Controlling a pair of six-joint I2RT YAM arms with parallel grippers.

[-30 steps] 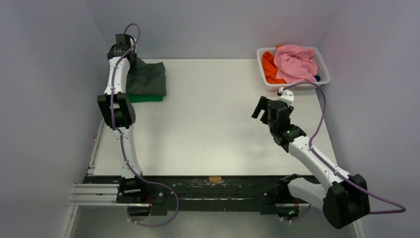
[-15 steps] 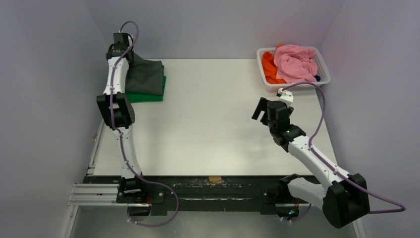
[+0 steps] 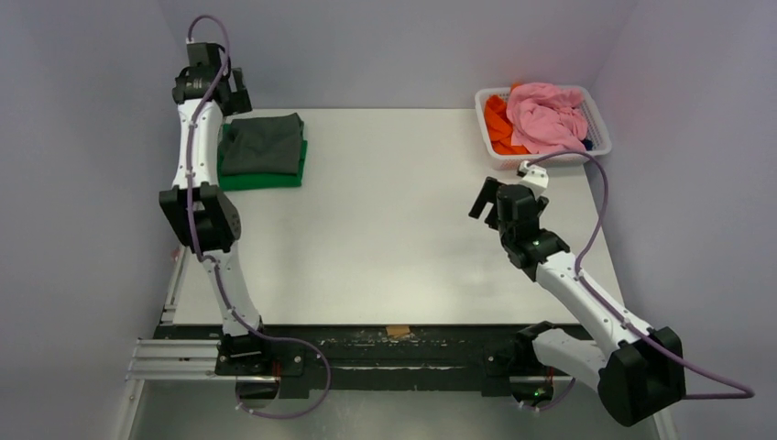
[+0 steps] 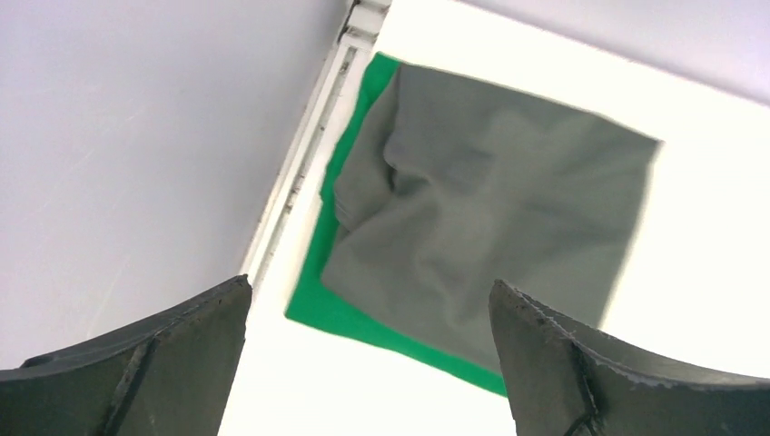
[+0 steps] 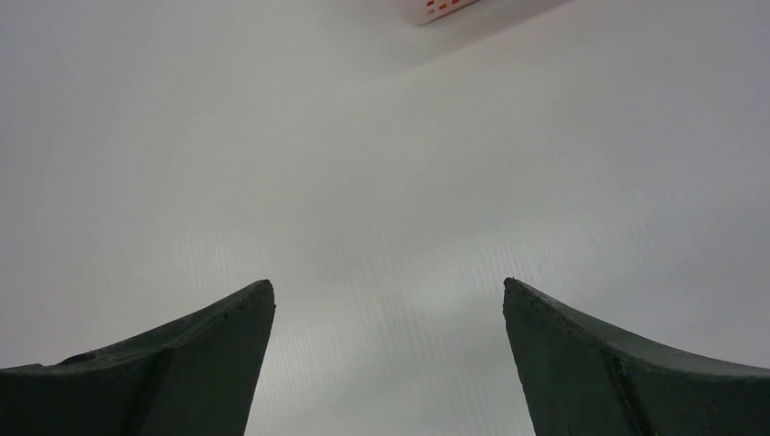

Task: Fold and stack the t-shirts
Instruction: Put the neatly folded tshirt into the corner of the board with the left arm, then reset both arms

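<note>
Well, got the grey t-shirt lying folded on the green t-shirt, far left of the table, presumably stacked on purpose. Left gripper hanging above, spread wide, pinching nothing. Right gripper likewise spread, empty, mid-right.

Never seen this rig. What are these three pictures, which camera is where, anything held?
Two robot arms stand at the near edge of a table. The wide picture is from a fixed camera above; the other two are from cameras on each wrist. A folded grey shirt lies on a green shirt at far left. A basket at far right holds pink cloth and orange cloth. The left gripper faces the stack, the right gripper is over bare table; both open, empty.
</note>
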